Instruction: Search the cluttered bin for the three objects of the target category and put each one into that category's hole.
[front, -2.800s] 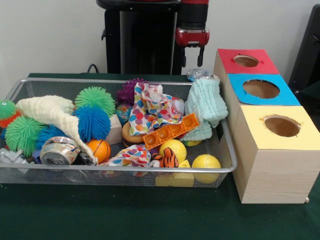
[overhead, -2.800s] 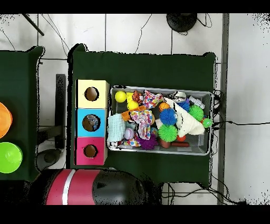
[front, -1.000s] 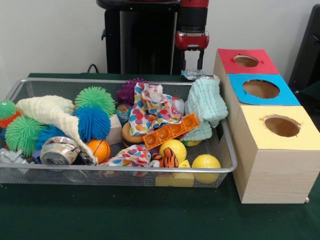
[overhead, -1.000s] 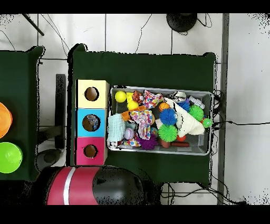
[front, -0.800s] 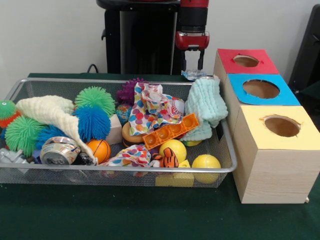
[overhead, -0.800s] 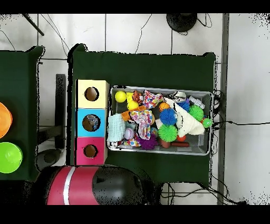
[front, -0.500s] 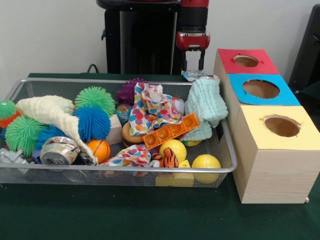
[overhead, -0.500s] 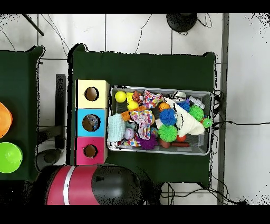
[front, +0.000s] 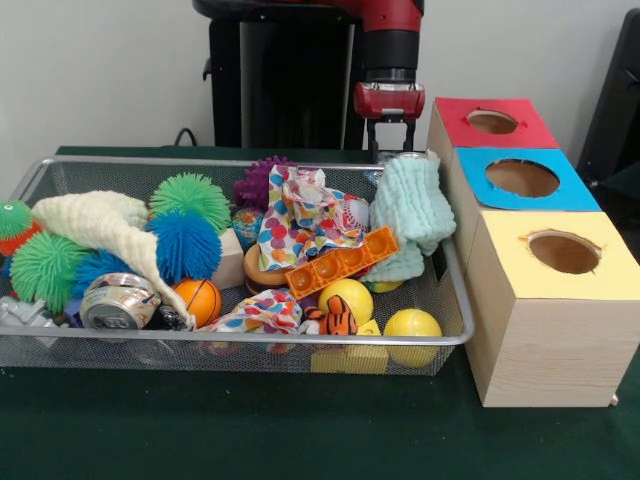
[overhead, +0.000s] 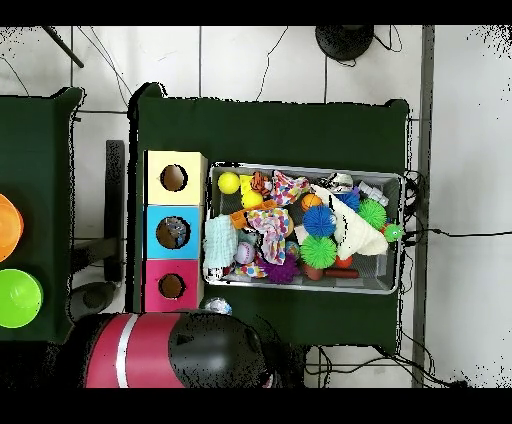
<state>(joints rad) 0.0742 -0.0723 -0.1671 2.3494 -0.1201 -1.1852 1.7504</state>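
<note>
I see tool (front: 391, 139) at upper centre of front view, fingers apart, low over clear bottle (front: 385, 151) behind bin (front: 300, 335) far rim. Nothing gripped yet. Risk: thin wall slips or crumples; mint cloth (front: 412, 205) snags. Blue hole (front: 522, 177) to right.

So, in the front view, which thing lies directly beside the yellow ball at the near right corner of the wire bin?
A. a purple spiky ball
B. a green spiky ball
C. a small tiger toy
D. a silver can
C: the small tiger toy lies against the yellow ball near the front wall of the bin, while the spiky balls and the can lie further to the left.
</note>
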